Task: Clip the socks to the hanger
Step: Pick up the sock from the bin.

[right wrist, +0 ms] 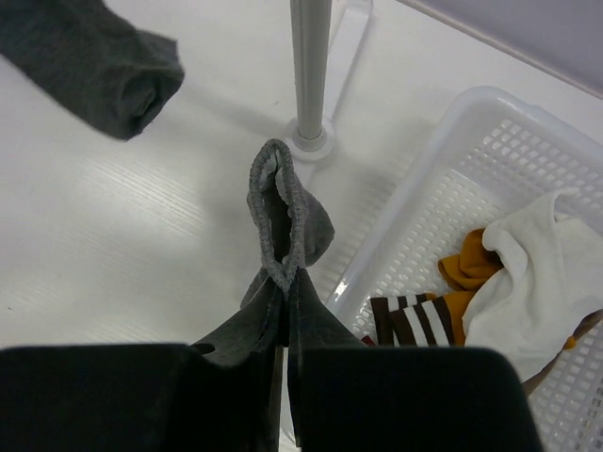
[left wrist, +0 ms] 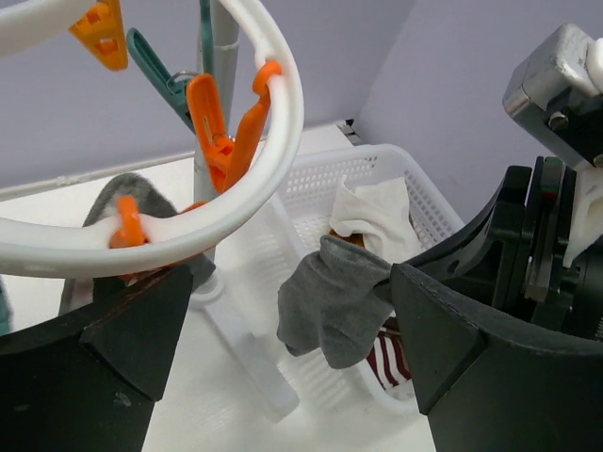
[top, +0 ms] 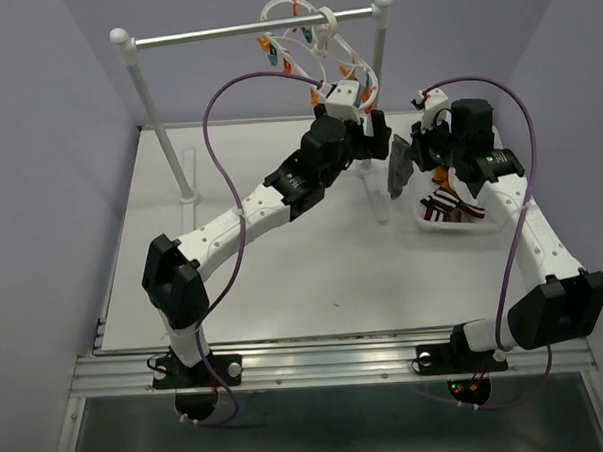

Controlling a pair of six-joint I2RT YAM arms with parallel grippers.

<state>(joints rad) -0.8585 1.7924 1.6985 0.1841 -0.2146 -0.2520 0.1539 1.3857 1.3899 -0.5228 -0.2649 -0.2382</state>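
The white ring hanger with orange clips and a teal clip hangs from the rail, just above my left gripper. That gripper is wide open and empty, and the ring's lower edge crosses over its left finger. My right gripper is shut on a grey sock and holds it up beside the left gripper, cuff upward. A second, darker grey sock hangs by the ring near an orange clip. White, mustard and brown striped socks lie in the basket.
The white perforated basket stands at the table's right, under the right arm. The rail stand's right post and its foot stand between the basket and the table's middle. Its left post stands at the back left.
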